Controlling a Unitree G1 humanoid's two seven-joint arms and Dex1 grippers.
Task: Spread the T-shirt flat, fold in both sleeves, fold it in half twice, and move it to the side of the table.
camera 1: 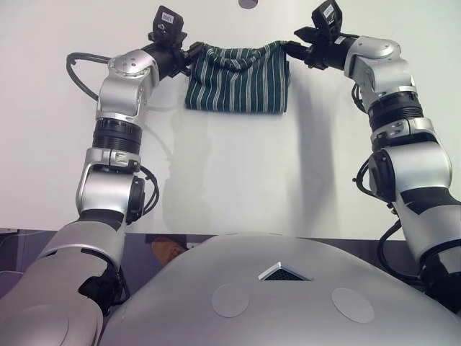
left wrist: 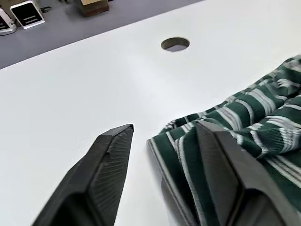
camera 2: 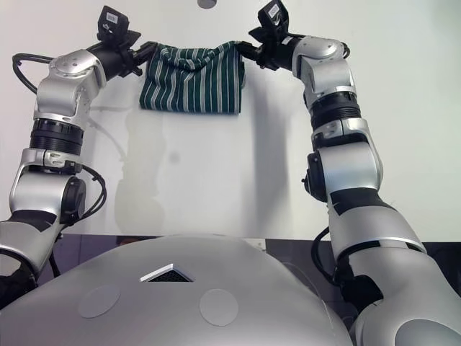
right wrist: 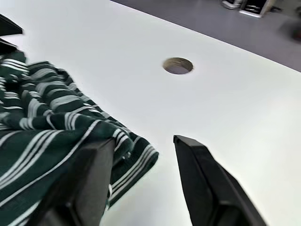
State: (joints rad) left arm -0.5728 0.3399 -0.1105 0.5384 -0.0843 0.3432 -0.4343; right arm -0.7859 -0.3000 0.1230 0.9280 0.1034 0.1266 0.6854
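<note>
Two hands: left hand (left wrist: 164, 127) and right hand (right wrist: 143, 140) sit at opposite ends of the T-shirt's (camera 1: 238, 79) far edge; both are released, fingers spread, nothing clamped
Left hand: one finger (left wrist: 225, 179) lies over the striped cloth, the other (left wrist: 108, 174) over bare tabletop (camera 1: 230, 166); the cloth's corner pokes into the gap between them, so closing would catch it
Right hand: mirrored; one finger (right wrist: 89, 183) over the cloth, the other (right wrist: 207, 188) over bare surface, the corner in the gap
T-shirt: stretched between the two hands as a compact stack of layers on the tabletop; its edge away from the hands is fairly straight, the edge at the hands is bunched and sags between them
Hole (left wrist: 175, 44): in the tabletop just beyond both hands, apart from the cloth
Why this placement: a hand at each corner would likely keep the layers together and level for a fold or a slide
Stage: the folding looks mostly done; a last fold or the move to the side probably remains; I cannot tell whether the hands are about to pinch or have let go
Risk: the bunched edge may let only the top layer be caught
</note>
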